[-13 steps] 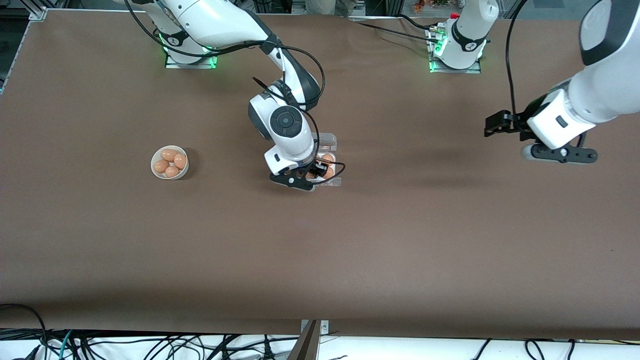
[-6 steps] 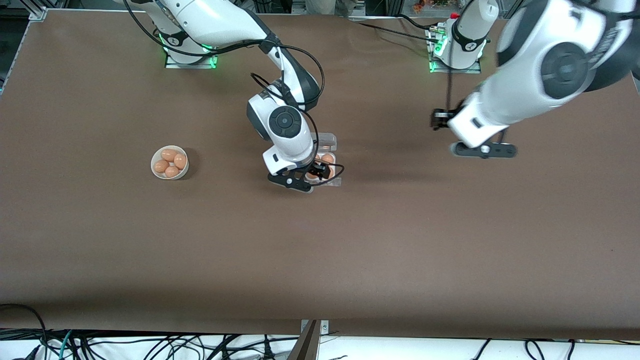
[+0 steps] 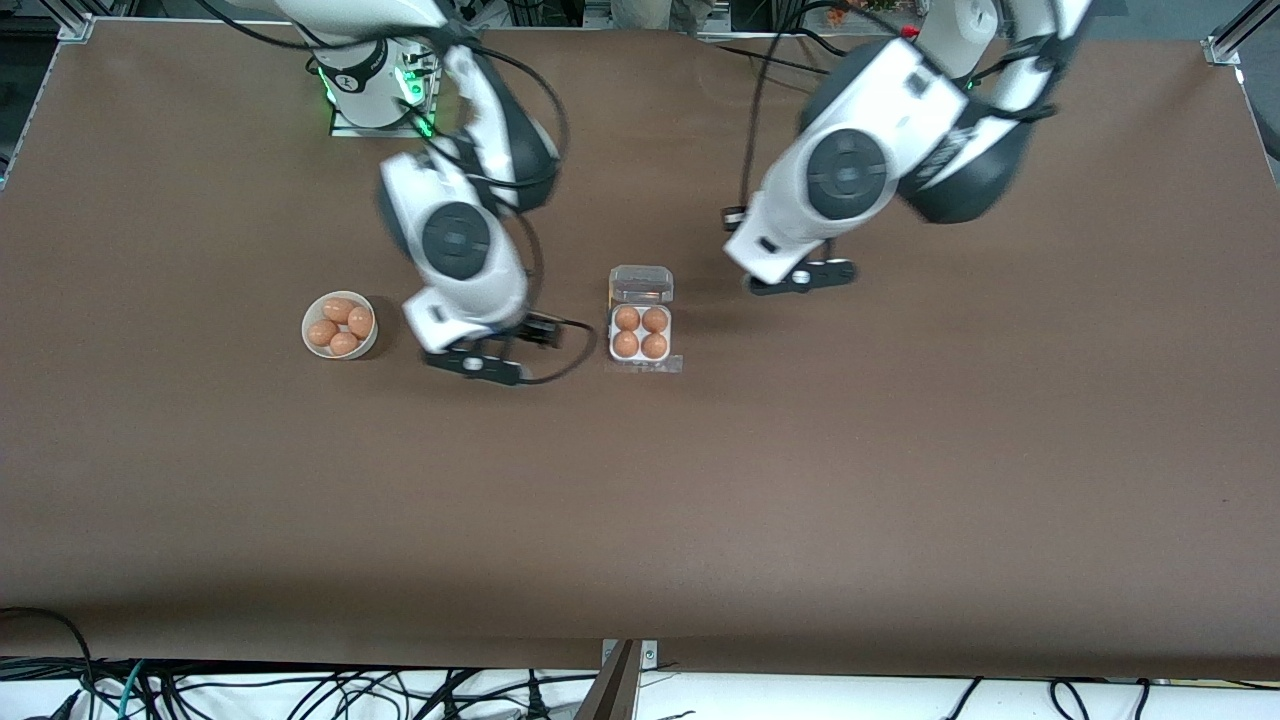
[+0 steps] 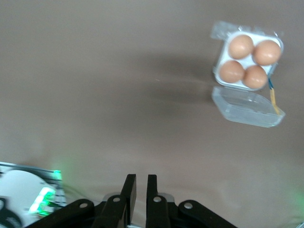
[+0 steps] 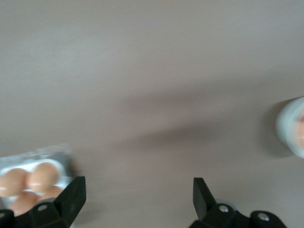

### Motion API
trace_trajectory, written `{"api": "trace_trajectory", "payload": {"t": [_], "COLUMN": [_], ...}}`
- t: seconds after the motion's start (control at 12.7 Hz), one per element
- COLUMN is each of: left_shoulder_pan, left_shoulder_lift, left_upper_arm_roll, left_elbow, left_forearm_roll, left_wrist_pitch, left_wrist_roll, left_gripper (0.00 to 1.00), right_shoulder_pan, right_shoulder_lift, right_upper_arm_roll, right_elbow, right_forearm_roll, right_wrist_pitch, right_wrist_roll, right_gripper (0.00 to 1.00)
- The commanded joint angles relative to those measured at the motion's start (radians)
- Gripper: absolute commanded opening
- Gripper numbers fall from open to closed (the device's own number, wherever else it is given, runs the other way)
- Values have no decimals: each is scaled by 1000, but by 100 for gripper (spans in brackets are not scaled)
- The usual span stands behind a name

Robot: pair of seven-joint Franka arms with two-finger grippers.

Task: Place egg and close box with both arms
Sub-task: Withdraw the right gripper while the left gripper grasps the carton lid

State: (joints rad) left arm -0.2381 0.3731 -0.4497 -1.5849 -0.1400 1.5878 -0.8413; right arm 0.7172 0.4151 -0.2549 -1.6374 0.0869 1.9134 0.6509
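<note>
While the box (image 3: 641,330) lies open mid-frame, only wrist views resolve fingers: left gripper (image 4: 141,190) nearly shut, right gripper (image 5: 137,197) spread.

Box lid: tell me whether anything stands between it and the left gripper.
Nothing visible does. The left gripper, fingers nearly shut, hangs over bare table beside the box, whose lid lies open.

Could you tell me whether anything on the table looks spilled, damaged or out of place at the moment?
Nothing stands out. The box sits flat with an egg in each of its four cells, its clear lid still open. The bowl stands upright with four eggs inside. Neither the left gripper nor the right gripper holds anything.
</note>
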Motion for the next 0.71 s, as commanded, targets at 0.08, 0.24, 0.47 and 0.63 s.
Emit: {"api": "trace_trajectory", "payload": {"t": [0.08, 0.24, 0.47, 0.63], "left_shoulder_pan": [-131, -164, -214, -216], "left_shoulder_lift": [134, 184, 243, 288], "left_upper_arm_roll": [5, 3, 8, 8], "left_elbow": [40, 42, 42, 43], "left_forearm_roll": [-21, -20, -10, -7], "left_wrist_pitch": [119, 179, 237, 296], "left_wrist_roll": [-165, -208, -219, -219], "left_gripper": [8, 6, 5, 5], "right_shoulder_pan": [4, 4, 4, 4], "right_shoulder_lift": [-269, -324, -387, -403], "right_upper_arm_roll": [-179, -298, -412, -423], "right_elbow": [-200, -194, -174, -128], "right_forearm_roll": [1, -12, -22, -73], "right_wrist_pitch": [-146, -245, -296, -390], "right_wrist_roll": [-230, -360, -494, -539], "right_gripper": [100, 100, 100, 100]}}
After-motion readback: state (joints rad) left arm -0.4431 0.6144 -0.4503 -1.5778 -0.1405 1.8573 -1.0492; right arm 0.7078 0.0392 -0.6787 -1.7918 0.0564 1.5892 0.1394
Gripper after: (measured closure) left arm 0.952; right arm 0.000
